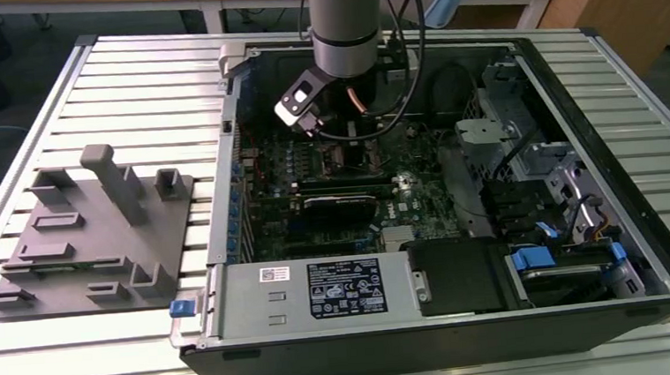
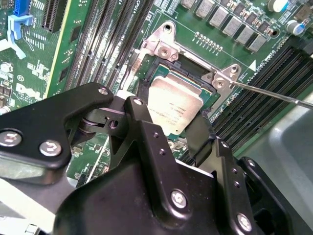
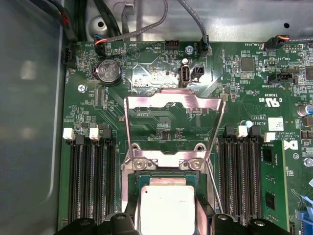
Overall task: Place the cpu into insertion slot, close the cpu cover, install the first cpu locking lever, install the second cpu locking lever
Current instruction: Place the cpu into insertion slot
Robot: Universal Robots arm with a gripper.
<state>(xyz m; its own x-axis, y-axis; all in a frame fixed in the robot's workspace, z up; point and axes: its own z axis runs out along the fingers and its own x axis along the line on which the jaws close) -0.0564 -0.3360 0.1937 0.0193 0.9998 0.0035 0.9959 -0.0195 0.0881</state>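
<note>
Flanking the cpu (image 3: 166,208) (its cpu cover (image 3: 146,103) stands raised) are memory slots (image 3: 93,181).

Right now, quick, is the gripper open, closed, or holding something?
Gripper: down around the cpu at the insertion slot; whether it grips the cpu cannot be told.

The open computer case (image 1: 441,348) on the desk (image 1: 126,78) is seen from above and from well away in the exterior view. In both wrist views the motherboard (image 2: 29,83) (image 3: 244,83) is looked down on from close by, and the cpu (image 2: 171,105) (image 3: 166,205) is shared by them.
</note>
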